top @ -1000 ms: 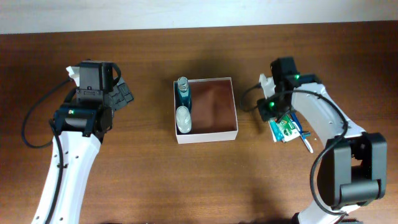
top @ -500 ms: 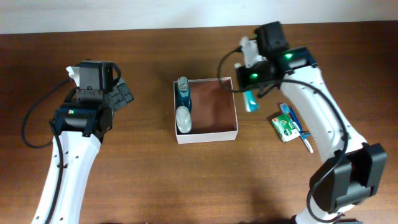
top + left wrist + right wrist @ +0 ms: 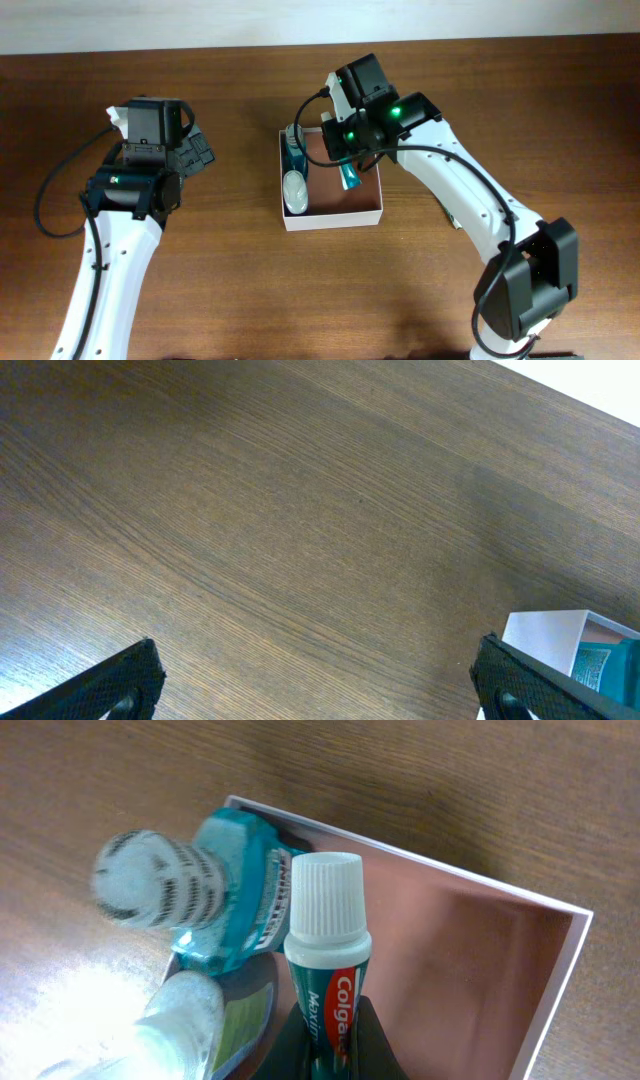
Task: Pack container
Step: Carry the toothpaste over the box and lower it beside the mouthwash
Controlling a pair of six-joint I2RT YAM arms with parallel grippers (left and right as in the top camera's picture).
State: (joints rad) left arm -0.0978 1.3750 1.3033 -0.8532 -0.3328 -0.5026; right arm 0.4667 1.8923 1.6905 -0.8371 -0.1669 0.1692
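Brown wood table (image 3: 230,290) carries the container (image 3: 335,220), set at mid-table between the two arms. The left pincer (image 3: 197,152) is held well apart from the container, its jaws wide apart with nothing between them. The right pincer (image 3: 347,162) is positioned over the container, clamped on a toothpaste tube (image 3: 327,965). Two bottles are noted along the container wall on the left arm's side: a teal bottle (image 3: 235,905) at the far end and a pale bottle (image 3: 296,190) nearer. The rest of the reddish floor is seen bare. The tube's white cap (image 3: 325,895) is seen just beside the teal bottle; contact cannot be told.

Step judged in hand: tube placement. The tube is best lowered into the bare stretch beside the bottles and kept parallel to them. The teal bottle should be cleared so that it is not tipped. Release is best made only once the tube is low, so that a bounce against the thin wall is avoided.
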